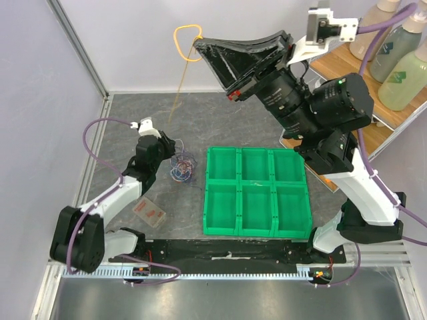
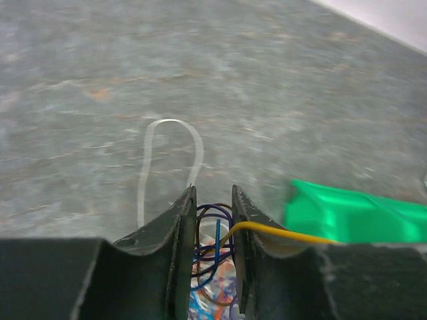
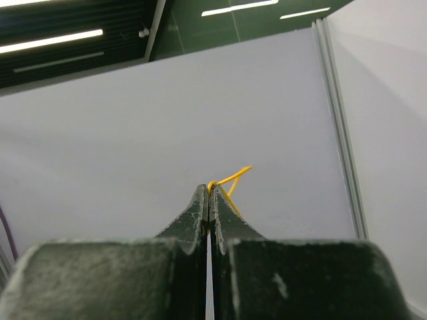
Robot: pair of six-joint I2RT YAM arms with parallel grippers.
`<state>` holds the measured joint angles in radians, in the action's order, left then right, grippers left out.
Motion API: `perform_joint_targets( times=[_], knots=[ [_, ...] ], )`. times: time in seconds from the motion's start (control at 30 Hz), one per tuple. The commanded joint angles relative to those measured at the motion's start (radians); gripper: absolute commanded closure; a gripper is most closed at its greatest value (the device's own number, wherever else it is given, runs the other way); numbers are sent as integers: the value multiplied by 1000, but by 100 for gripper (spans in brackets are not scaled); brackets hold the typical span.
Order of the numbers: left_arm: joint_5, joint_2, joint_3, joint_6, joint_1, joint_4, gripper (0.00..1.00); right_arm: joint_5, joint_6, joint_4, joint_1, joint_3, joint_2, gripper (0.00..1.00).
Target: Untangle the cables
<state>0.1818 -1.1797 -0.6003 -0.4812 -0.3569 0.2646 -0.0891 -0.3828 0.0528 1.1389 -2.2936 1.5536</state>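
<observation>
Cables (image 1: 181, 167) lie left of the tray (image 1: 206, 200), left gripper (image 2: 213, 195) part-open astride them; right gripper (image 3: 210, 190), raised far, pinches a yellow cable (image 3: 233, 176).

Top view: we look steeply down from above and behind the arm bases (image 1: 130, 241), far enough back to take in the table (image 1: 133, 120), the tray (image 1: 257, 193) and the back wall (image 1: 133, 47). Left wrist: we sit just behind the left gripper (image 2: 212, 190), low and close over the table, facing along its fingers (image 2: 167, 240), and share with the top view the cables (image 2: 210, 257), the tray's edge and the yellow wire (image 2: 287, 233). Right wrist: we look upward past the right gripper (image 3: 210, 188) at the wall and ceiling (image 3: 67, 40), sharing only that wire.
</observation>
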Motion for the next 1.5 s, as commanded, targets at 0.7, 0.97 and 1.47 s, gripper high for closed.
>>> perform_joint_targets(
  times=[0.7,0.97,1.47],
  knots=[
    [-344,-167,-253,-160,390,-317,38,-256,347,-110,-1,195,-108,100],
    [-772,-187,-325,-227,417,-268,27,-441,441,11,-2,477,-222,100],
    [-932,-159,-282,-217,418,-183,26,-541,605,189,-4,72,-84,100]
  ],
)
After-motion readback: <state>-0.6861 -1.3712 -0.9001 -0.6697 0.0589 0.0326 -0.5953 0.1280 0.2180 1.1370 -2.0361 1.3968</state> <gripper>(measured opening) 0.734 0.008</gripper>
